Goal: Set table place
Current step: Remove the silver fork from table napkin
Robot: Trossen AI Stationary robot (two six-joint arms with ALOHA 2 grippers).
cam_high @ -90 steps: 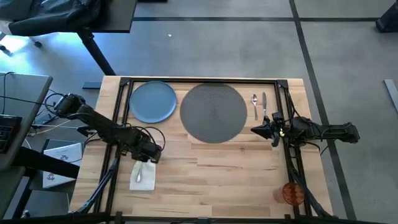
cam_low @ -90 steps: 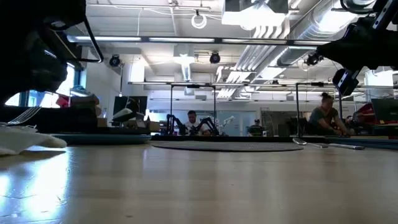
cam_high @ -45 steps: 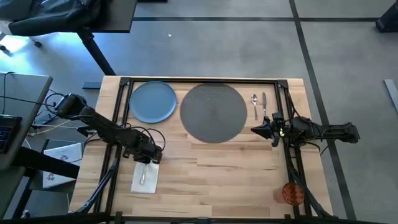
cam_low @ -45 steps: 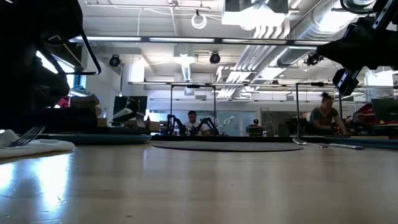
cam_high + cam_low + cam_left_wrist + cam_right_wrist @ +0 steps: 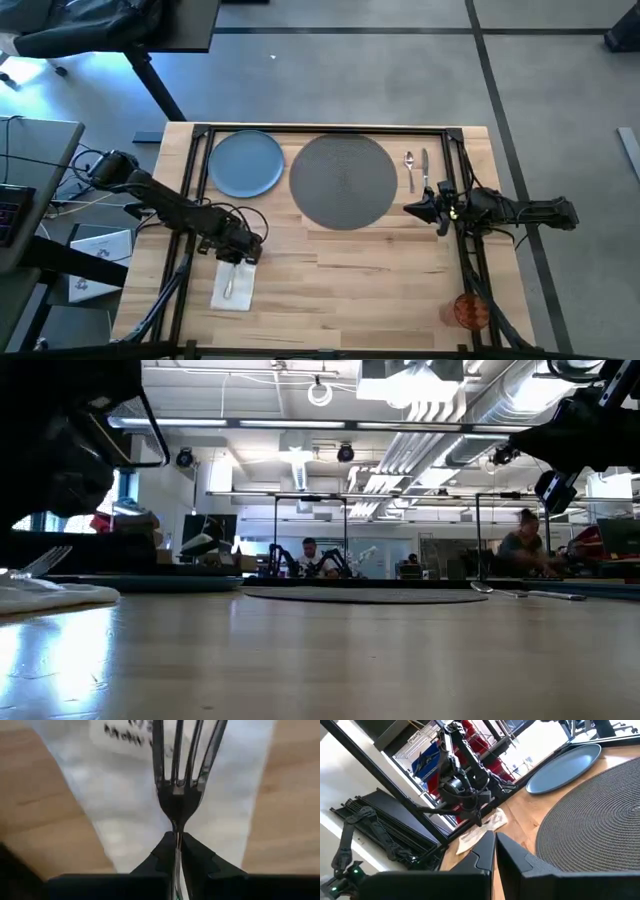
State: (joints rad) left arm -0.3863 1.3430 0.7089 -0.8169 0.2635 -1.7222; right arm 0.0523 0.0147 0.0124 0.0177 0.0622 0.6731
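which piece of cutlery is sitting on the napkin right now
The fork, pinched by its handle in the left pincer, lies on the white napkin. The spoon and knife lie on bare table beside the mat.

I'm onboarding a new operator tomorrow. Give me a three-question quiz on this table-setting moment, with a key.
1. True or false: the blue plate sits on the woven mat.
2. What does the left gripper hold?
A. spoon
B. fork
C. cup
3. Fill in: the fork is above the white ____.

Key:
1. False; it lies beside the mat.
2. B; the fingers are shut on its handle.
3. napkin.
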